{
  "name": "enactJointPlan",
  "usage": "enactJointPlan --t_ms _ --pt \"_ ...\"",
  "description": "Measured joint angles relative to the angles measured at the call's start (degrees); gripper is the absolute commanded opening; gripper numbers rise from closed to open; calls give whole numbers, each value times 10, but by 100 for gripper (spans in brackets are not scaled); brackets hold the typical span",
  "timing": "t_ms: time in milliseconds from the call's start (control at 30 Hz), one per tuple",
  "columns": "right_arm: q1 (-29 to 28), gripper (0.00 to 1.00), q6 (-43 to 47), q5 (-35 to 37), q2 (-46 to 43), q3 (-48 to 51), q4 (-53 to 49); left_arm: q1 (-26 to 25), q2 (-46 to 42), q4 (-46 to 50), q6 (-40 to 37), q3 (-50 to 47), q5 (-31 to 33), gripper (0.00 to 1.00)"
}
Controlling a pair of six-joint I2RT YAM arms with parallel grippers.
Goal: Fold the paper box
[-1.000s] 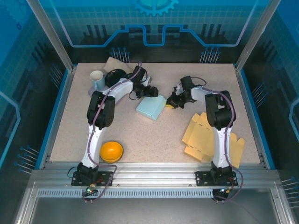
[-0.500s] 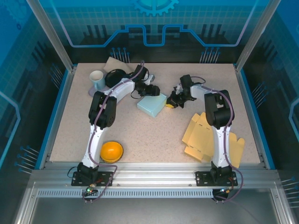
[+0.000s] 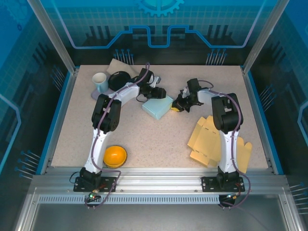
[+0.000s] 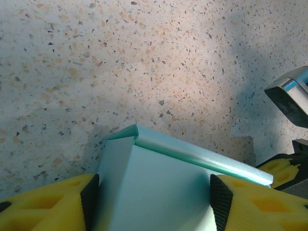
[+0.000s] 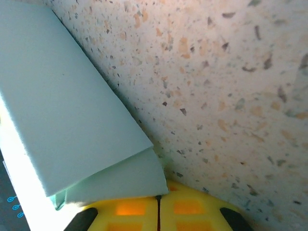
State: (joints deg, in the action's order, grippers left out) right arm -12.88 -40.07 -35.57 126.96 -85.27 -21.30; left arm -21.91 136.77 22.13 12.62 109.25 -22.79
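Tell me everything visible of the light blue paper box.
The paper box is pale blue-green card, matte, partly folded: flat panels with a raised folded rim and a loose flap at one corner. It lies askew on the table. Jaws of the left gripper flank it on two sides; the right gripper, shut, sits at its right corner.

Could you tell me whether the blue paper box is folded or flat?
Folded: the blue paper box shows a creased corner and layered flaps.

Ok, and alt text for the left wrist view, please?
A pale teal paper box sits between the yellow fingers of the left gripper, black pads against its sides, a folded corner pointing away. Beyond lies the speckled table, with part of the other arm at the right edge.
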Motion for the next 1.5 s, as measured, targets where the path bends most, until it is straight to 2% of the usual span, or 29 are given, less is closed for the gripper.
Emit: enactJointPlan --t_ms 333,600,800,967,1267,1500 --pt "5 7 0 -1 -2 3 -1 0 -9 -41 7 -31 -18 62" --pt "7 8 5 12 -9 6 -11 -1 -12 -38 8 -36 -20 61" --pt "13 7 11 50 -42 44 -17 -13 -51 -78 58 -113 -12 61" --pt "27 8 4 61 -69 86 3 -26 -82 -88 96 -164 -17 66" --pt "43 10 1 91 -116 137 16 -48 -99 -68 115 -176 -19 78" --pt "43 12 23 106 -169 140 -11 -49 -132 -59 133 -207 -22 81"
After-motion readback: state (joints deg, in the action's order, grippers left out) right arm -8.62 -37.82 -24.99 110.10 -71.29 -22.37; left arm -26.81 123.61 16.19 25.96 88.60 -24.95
